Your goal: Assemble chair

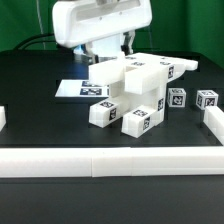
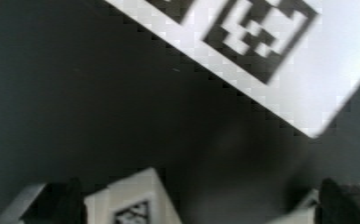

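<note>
The chair parts lie as a pile of chunky white tagged pieces point(image 1: 130, 95) in the middle of the black table, some of them joined. Two small tagged pieces point(image 1: 177, 98) point(image 1: 207, 100) lie apart at the exterior view's right. My gripper point(image 1: 118, 48) hangs just behind and above the pile. In the wrist view my gripper point(image 2: 198, 208) is open, with its dark fingertips point(image 2: 52, 205) far apart. The tagged corner of a white piece point(image 2: 141, 205) shows between them, close to one finger. I cannot tell whether it touches.
The marker board point(image 1: 85, 90) lies flat behind the pile and also shows in the wrist view point(image 2: 266, 50). A long low white border rail point(image 1: 110, 160) runs along the front, with rail ends at the sides point(image 1: 214, 125) point(image 1: 3, 118).
</note>
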Action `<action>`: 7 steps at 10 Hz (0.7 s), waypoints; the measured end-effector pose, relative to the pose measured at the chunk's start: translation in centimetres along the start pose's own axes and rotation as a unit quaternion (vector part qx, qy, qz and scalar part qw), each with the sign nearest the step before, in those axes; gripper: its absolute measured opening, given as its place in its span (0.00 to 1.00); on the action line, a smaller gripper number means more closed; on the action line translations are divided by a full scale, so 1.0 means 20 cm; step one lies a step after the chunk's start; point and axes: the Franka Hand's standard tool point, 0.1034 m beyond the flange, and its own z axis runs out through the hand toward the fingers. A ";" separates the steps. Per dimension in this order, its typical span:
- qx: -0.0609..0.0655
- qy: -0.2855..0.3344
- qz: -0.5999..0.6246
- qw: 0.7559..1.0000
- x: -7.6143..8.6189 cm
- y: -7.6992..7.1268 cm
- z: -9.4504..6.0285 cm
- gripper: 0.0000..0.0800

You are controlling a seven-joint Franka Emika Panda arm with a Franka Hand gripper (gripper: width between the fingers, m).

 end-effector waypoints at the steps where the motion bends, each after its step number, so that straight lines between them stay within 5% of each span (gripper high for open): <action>1: -0.002 -0.005 0.002 1.000 0.00 0.04 0.03 0.81; 7: -0.004 0.000 0.036 0.999 0.17 0.04 0.05 0.81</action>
